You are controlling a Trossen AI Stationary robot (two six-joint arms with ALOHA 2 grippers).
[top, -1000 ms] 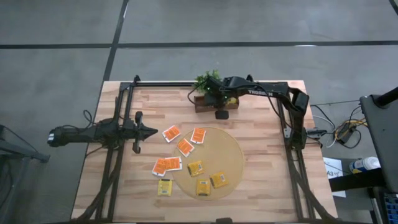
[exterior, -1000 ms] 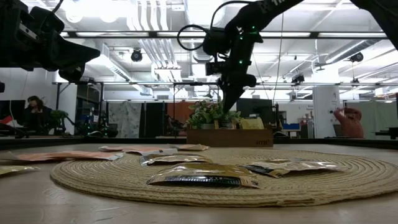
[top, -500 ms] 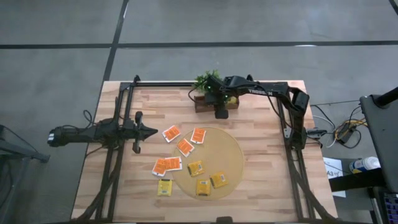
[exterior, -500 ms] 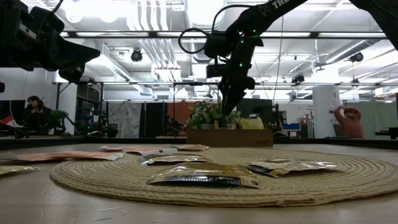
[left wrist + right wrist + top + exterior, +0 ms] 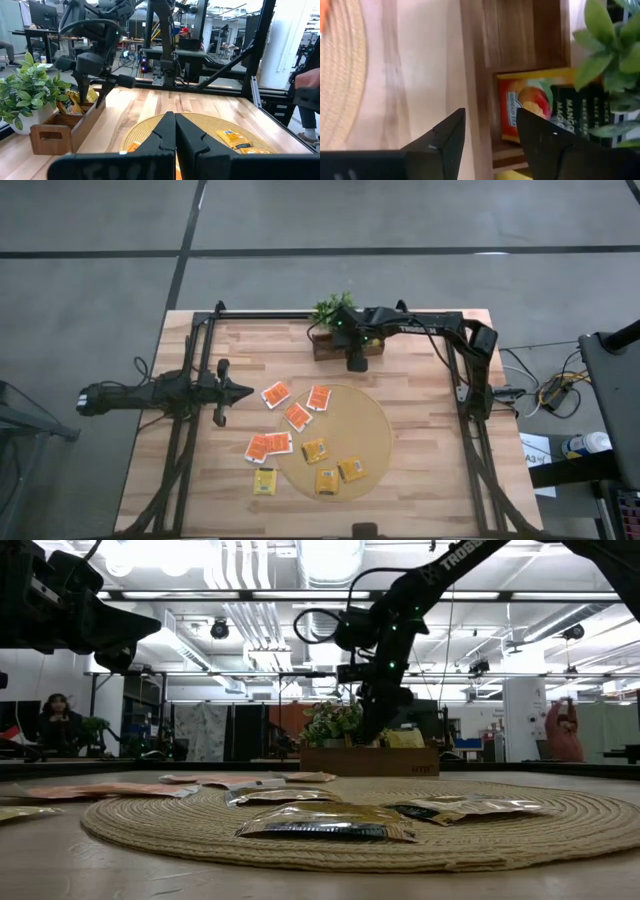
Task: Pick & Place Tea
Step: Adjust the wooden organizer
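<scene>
I get even, soft light from above, ceiling strip lamps [image 5: 330, 555] flaring white in my low view, and the close wooden tray [image 5: 520, 60] blurred.

You are looking at a light wooden table [image 5: 420, 420] that stands on a grey concrete floor [image 5: 100, 240] crossed by dark seams, with a dark desk edge [image 5: 615, 395] and loose cables [image 5: 545, 390] off to one side. Beyond the table you see a big open workshop with bright strip lights [image 5: 330, 595] and ducts [image 5: 235, 615] along the ceiling, white walls [image 5: 35, 675], and black metal frames [image 5: 260, 45] and workbenches. You can also make out a seated person [image 5: 60, 720] at one end of the room and a person with raised arms [image 5: 560, 730] at the other.
</scene>
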